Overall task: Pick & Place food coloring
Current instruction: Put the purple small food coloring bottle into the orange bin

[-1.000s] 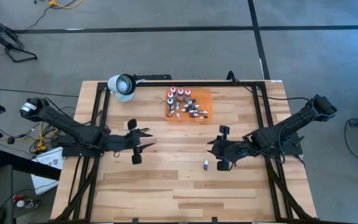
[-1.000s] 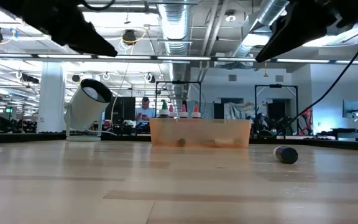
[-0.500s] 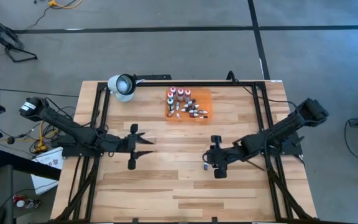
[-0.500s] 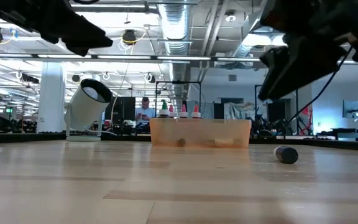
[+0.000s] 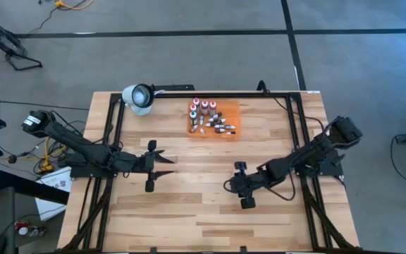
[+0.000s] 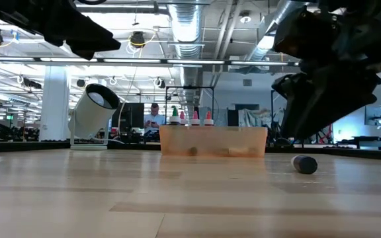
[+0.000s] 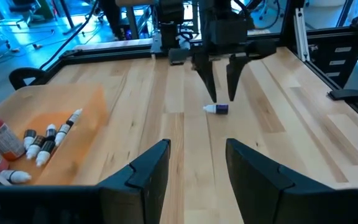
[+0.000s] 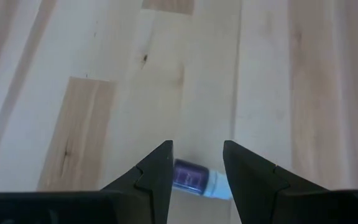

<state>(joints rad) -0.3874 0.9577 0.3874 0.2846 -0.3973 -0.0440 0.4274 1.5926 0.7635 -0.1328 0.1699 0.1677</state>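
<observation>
The right tool [image 8: 196, 163] hangs directly over a stray purple dropper bottle [image 8: 190, 175] lying on its side on the table [image 5: 189, 204]. Its fingers are spread and empty, one on each side of the bottle, which shows in the gap between them. This straddling position suits a descent and closure across the bottle's body; judged from the layout, the grasp is not yet made.

The left tool [image 5: 162, 164] waits above the table's left half, fingers parted, holding nothing, clear of the working arm.

Farther back, the remaining food coloring bottles [image 5: 210, 118] sit grouped in the orange bin [image 5: 230, 109], likely the destination. A white lamp [image 5: 139, 97] stands at the far left corner.
</observation>
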